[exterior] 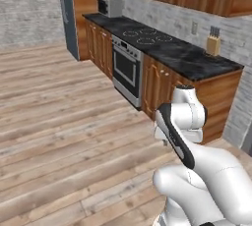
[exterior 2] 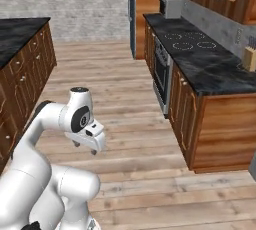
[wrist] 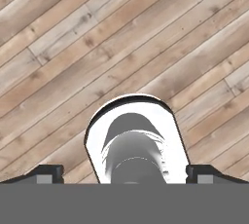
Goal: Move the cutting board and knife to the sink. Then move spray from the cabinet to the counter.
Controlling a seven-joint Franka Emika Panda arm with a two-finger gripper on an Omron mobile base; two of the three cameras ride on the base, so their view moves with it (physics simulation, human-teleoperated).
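Gripper (exterior 2: 86, 146) empty, jaws wide apart, aimed down at wooden floor (wrist: 73, 47); arm tucked, well apart from bench (exterior: 197, 60); cutting board, knife, spray nowhere visible, location cannot tell; judging nothing done yet, whole task left.

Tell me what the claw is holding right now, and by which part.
Nothing is held. The claw points down at the wooden floor, fingers spread wide with nothing between them.
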